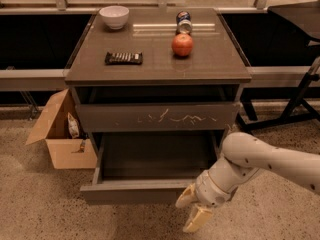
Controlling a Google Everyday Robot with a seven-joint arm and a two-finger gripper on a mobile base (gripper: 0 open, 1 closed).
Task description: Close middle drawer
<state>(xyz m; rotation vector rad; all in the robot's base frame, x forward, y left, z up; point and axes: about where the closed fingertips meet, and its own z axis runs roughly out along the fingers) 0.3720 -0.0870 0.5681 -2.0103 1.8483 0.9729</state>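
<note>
The middle drawer (131,191) is a wide dark-grey drawer, pulled far out of the cabinet, and its inside looks empty. Above it is the drawer front with white scratch marks (160,116). My gripper (192,210) hangs at the end of the white arm (260,160), just in front of the right end of the open drawer's front and slightly below it. Its two cream fingers (198,219) are spread apart and hold nothing. I cannot tell whether they touch the drawer front.
On the cabinet top (220,69) lie a white bowl (114,16), a can (184,21), a red apple (182,44) and a dark snack bar (123,58). An open cardboard box (60,134) stands on the floor to the left. A black frame leg (300,96) stands to the right.
</note>
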